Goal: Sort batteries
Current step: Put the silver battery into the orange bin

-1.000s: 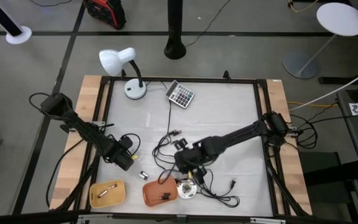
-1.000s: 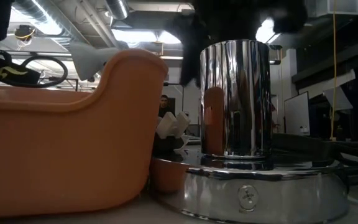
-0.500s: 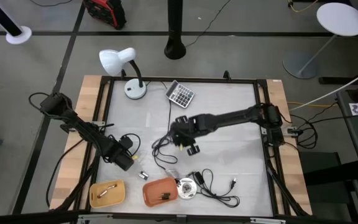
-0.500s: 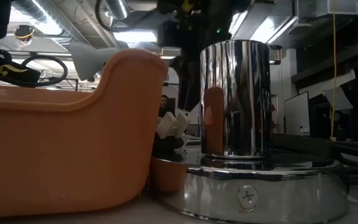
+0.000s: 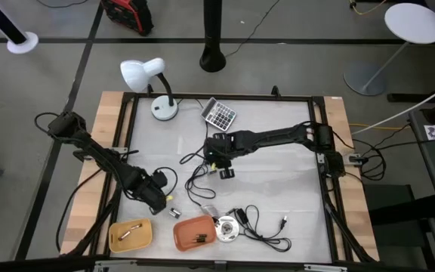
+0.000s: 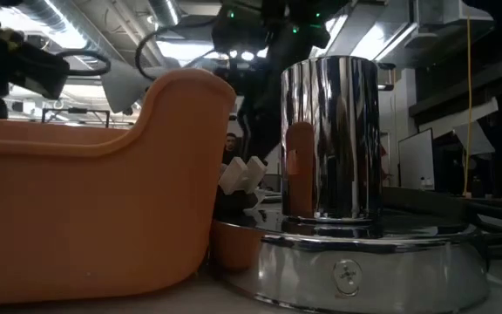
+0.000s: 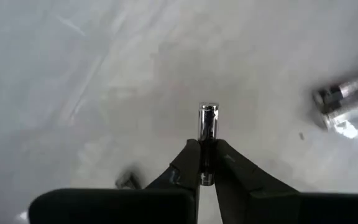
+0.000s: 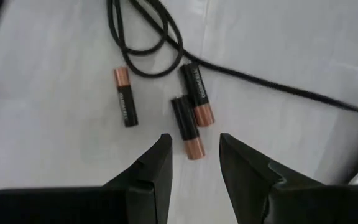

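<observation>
Near the front trays, the left gripper pinches a silvery battery upright over the table, two more silvery cells lying just beside. Farther back, the right gripper has swung away from the orange tray toward mid-table, fingers spread above three dark batteries beside a black cable.

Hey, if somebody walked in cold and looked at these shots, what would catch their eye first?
Probably the left gripper, shut on a silvery battery above the table near the yellow tray. Next, the right gripper, open over three dark copper-tipped batteries beside a black cable at mid-table. In the low view, a shiny chrome cylinder looms beside the orange tray.
</observation>
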